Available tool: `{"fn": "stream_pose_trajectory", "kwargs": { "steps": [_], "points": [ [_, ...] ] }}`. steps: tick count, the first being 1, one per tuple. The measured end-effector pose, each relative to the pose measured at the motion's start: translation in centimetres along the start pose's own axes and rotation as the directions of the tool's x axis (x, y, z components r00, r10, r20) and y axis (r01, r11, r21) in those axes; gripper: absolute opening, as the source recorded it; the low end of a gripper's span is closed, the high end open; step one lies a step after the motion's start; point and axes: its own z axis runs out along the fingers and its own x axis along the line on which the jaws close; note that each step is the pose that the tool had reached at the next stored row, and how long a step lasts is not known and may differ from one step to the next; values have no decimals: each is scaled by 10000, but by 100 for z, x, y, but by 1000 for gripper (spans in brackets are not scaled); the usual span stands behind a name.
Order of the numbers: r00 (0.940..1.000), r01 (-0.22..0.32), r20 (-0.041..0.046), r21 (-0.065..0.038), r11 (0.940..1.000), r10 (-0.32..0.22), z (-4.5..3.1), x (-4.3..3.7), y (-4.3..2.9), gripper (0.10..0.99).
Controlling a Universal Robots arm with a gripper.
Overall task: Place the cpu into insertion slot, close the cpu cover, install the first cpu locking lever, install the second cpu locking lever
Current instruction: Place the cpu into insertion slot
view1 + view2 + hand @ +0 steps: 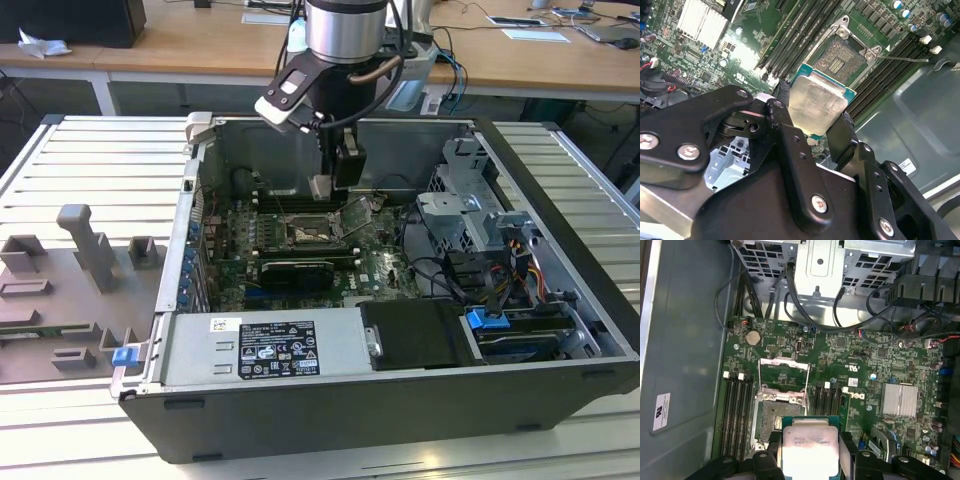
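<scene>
My gripper (812, 112) is shut on the cpu (816, 106), a pale silvery square chip with a teal edge, clamped at two opposite sides by the black fingers (782, 102). In the first wrist view the cpu (809, 444) hangs partly over one edge of the insertion slot (774, 419), off to its side and not seated. In the second wrist view the insertion slot (839, 57) lies bare, a little beyond the chip. The cpu cover (783, 374) is swung open beside the socket. In the exterior view the gripper (335, 182) hovers just above the insertion slot (312, 233) inside the case.
Black memory slots (736, 412) flank the socket on both sides. A thin lever rod (900, 59) sticks out next to the socket. A black expansion card (297, 272), cables (440, 270), a drive cage (470, 215) and the case walls (190, 210) surround the motherboard. Grey fixtures (85, 250) stand outside the case.
</scene>
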Motion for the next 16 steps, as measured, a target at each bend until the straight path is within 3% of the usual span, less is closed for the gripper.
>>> {"fn": "stream_pose_trajectory", "kwargs": {
  "steps": [6,16],
  "points": [
    [10000,-93,1,14,10000,93,26,3,-3,541],
    [9998,-186,-10,191,9996,186,99,24,-4,541]
  ]
}}
